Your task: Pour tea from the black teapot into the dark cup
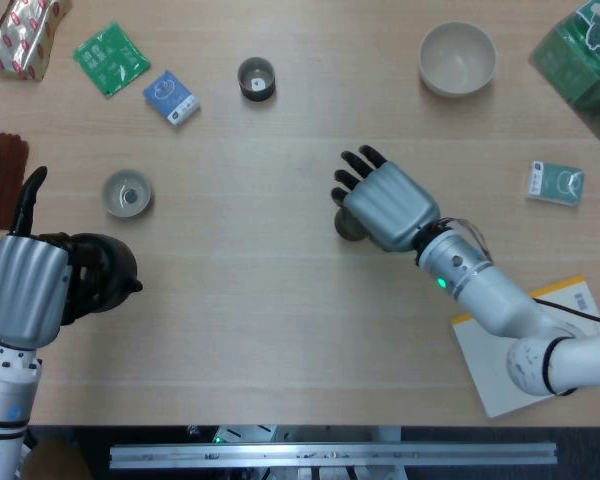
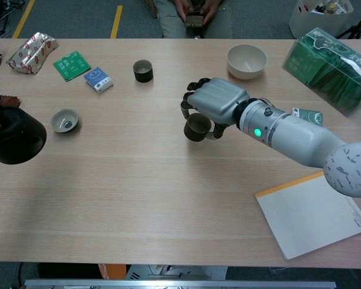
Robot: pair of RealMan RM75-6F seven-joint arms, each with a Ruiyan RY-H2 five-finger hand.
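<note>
three cups (image 2: 198,127), one bowl (image 2: 246,61), one teapot (image 2: 15,139), one notebook (image 2: 310,211)

I see a pale matt wood-grain table (image 1: 280,300). My right hand (image 1: 385,205) has a smooth silver metallic-looking shell with black fingers (image 1: 352,172); its forearm is glossy grey. My left hand (image 1: 25,290) looks ribbed silver. The round black teapot (image 2: 15,139) looks matt, the small dark cup (image 2: 197,127) dull glazed. The cream ceramic bowl (image 1: 458,58) is smooth. The crinkled foil packet (image 2: 33,52) is shiny. The white paper notebook (image 2: 316,212) is matt.
</note>
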